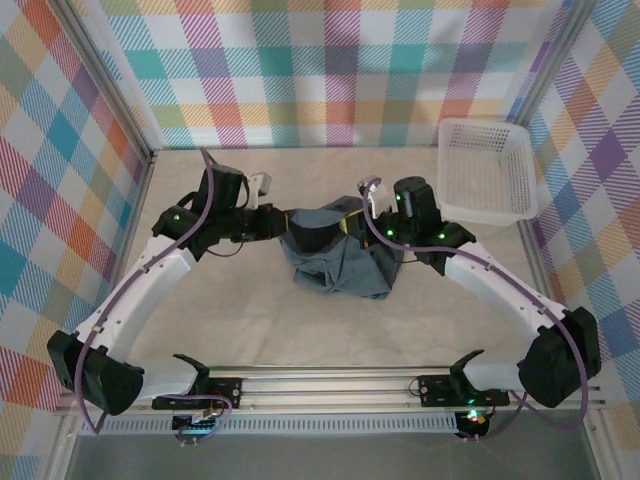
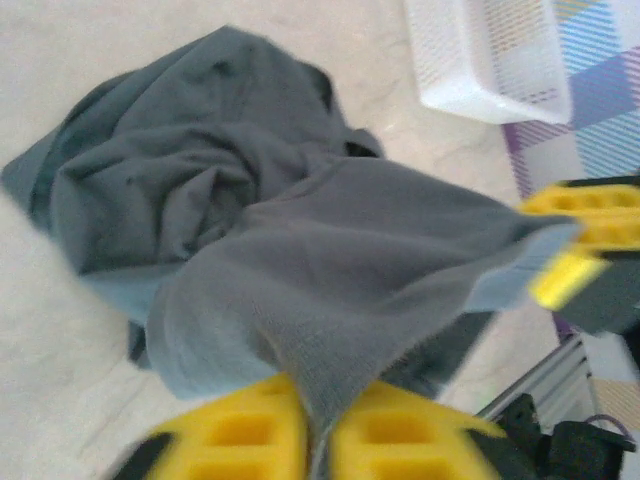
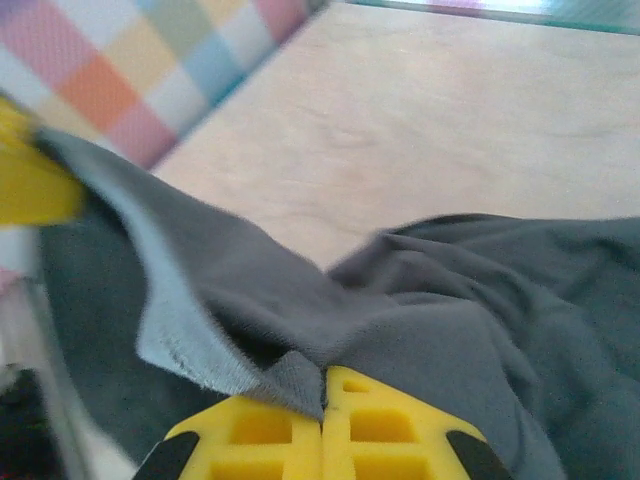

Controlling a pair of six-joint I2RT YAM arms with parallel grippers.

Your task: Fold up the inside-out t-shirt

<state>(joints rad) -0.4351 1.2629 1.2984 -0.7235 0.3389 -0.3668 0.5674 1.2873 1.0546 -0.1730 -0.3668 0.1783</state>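
1. From the top external view, the inside-out t-shirt [image 1: 335,255] sits in a crumpled heap in the middle of the pale tabletop [image 1: 250,320]. Its upper edge is lifted between the left tool [image 1: 284,222] and the right tool [image 1: 358,220], which meet it from either side. A white perforated plastic basket [image 1: 487,170] stands well apart at the far right. The shirt looks light and limp, so it will probably sag and bunch wherever it is not held.

2. In the left wrist view, the left tool's yellow fingers are pinched together on a fold of the shirt. A taut band of cloth runs from them to the right tool. The fabric is a soft, matte, slate-grey knit with a slightly fuzzy surface. The rest lies in loose swirls on the tabletop.

3. In the right wrist view, the right tool's fingers are pressed together and clamp a hemmed edge of the shirt. The stitching on that edge shows. Hems and seams seem the firmest places to grip, since the plain cloth would likely slip or stretch.
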